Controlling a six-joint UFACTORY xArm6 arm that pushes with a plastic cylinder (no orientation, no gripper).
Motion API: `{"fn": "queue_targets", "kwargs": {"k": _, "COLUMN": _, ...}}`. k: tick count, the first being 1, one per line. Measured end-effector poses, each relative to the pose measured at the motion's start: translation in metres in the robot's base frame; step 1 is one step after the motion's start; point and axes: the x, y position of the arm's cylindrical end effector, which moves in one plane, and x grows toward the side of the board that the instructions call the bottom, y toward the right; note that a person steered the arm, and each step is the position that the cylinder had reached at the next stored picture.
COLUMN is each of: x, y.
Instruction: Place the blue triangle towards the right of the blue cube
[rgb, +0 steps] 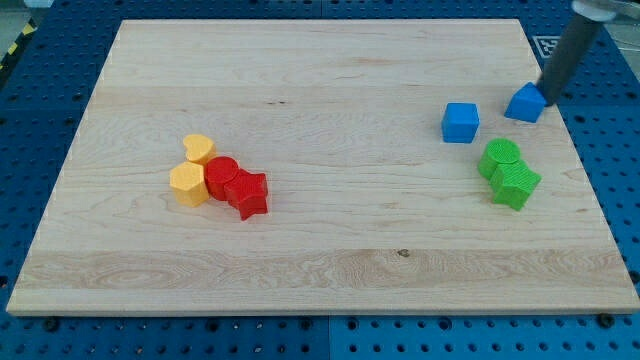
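Blue triangle sits near the counter's right edge, just to the view's right of the blue cube. My tip touches the triangle's right side; this bare-rod end effector holds nothing. Green blocks lie below.

Left of centre on the tabletop: yellow heart, yellow hexagon, red cylinder, red star, clustered touching. Right: green cylinder against green star.
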Motion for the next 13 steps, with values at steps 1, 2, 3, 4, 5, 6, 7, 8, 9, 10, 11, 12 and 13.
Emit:
{"fn": "queue_targets", "kwargs": {"k": 1, "x": -0.039, "y": -0.027}}
{"fn": "queue_targets", "kwargs": {"k": 2, "x": -0.072, "y": -0.044}}
{"fn": "queue_targets", "kwargs": {"k": 3, "x": -0.085, "y": -0.058}}
{"fn": "queue_targets", "kwargs": {"k": 4, "x": -0.094, "y": -0.061}}
{"fn": "queue_targets", "kwargs": {"k": 5, "x": -0.109, "y": -0.034}}
{"fn": "queue_targets", "kwargs": {"k": 6, "x": -0.109, "y": 0.008}}
{"fn": "queue_targets", "kwargs": {"k": 7, "x": -0.109, "y": 0.043}}
{"fn": "queue_targets", "kwargs": {"k": 8, "x": -0.105, "y": 0.043}}
{"fn": "queue_targets", "kwargs": {"k": 9, "x": -0.096, "y": 0.030}}
{"fn": "queue_targets", "kwargs": {"k": 10, "x": -0.076, "y": 0.013}}
{"fn": "queue_targets", "kwargs": {"k": 11, "x": -0.043, "y": 0.001}}
{"fn": "queue_targets", "kwargs": {"k": 12, "x": -0.004, "y": -0.003}}
{"fn": "queue_targets", "kwargs": {"k": 13, "x": 0.027, "y": -0.006}}
